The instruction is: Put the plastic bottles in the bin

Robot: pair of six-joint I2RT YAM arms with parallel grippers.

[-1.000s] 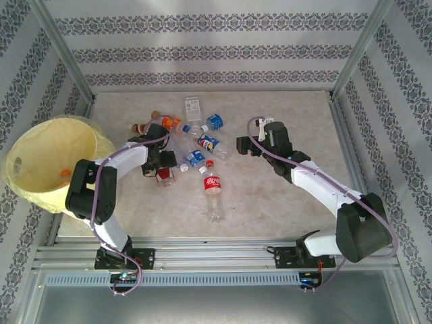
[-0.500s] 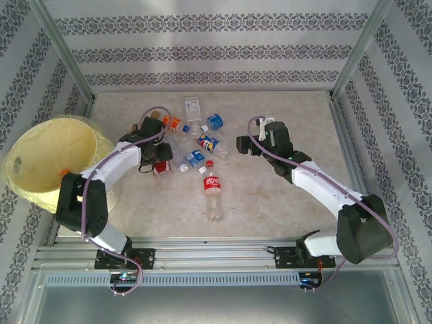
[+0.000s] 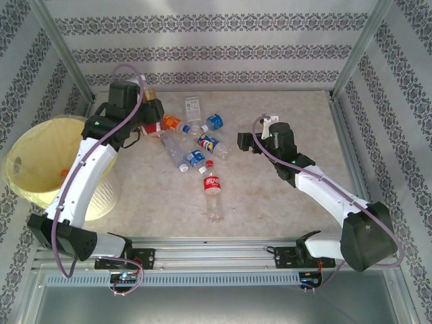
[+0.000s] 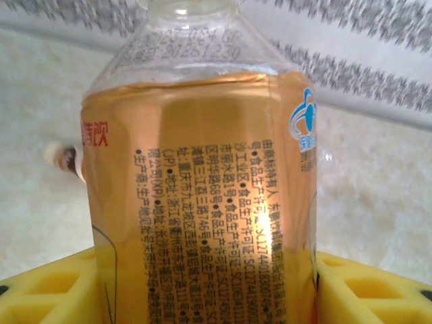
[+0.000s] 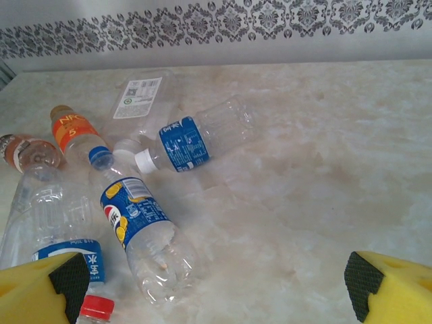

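Top external view: the table has the yellow bin at its left edge. Loose plastic bottles lie mid-table. The left fingers clamp a gold-labelled bottle near the bin. The right fingers stand wide apart.

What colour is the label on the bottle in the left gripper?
Golden-orange label with small black print; left wrist view shows it best.

Bare table right of centre and along the near edge — open passage, plastic bottles crowding the far-left middle, red-labelled bottle lying alone nearer, bin mouth open at left edge
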